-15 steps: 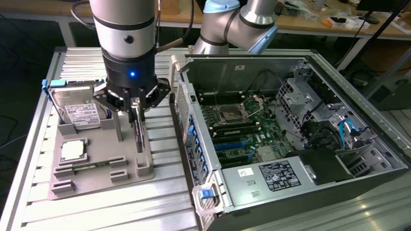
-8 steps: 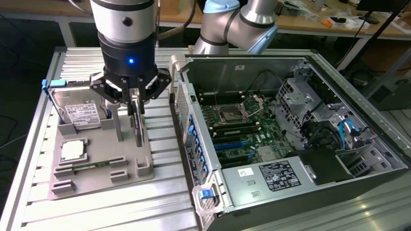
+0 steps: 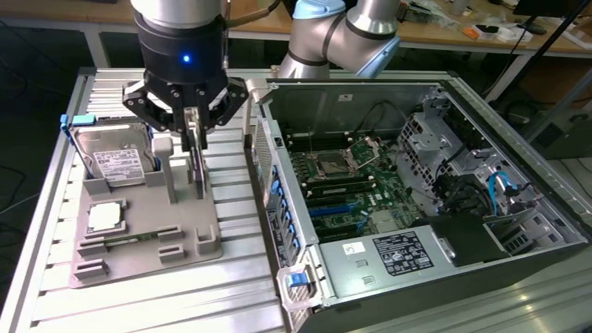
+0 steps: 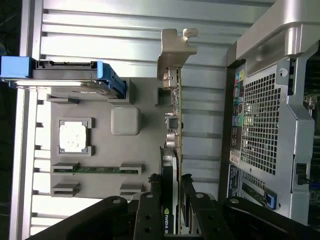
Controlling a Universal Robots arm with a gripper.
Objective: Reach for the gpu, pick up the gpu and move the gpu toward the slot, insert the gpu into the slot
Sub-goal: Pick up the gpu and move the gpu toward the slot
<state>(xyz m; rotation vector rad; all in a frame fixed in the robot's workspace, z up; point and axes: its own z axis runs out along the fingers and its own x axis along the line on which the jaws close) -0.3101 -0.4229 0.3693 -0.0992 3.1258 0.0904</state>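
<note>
The gpu (image 3: 198, 177) stands on its edge over the grey holder plate (image 3: 138, 267), a thin dark card seen end-on. In the wrist view the gpu (image 4: 172, 125) runs as a narrow strip with its silver bracket (image 4: 176, 47) at the far end. My gripper (image 3: 193, 142) hangs straight above it, and its black fingers (image 4: 149, 210) press against both faces of the card. Whether the card's lower edge still rests in the holder I cannot tell. The slot (image 3: 331, 208) is a blue connector on the green motherboard inside the open case, to the exterior view's right of the gripper.
A silver hard drive (image 3: 116, 161) with blue clips stands in the holder beside the card. A square CPU chip (image 3: 105, 216) and a memory stick (image 3: 129, 240) lie on the same plate. The case's perforated rear wall (image 3: 277, 208) rises between the holder and the motherboard.
</note>
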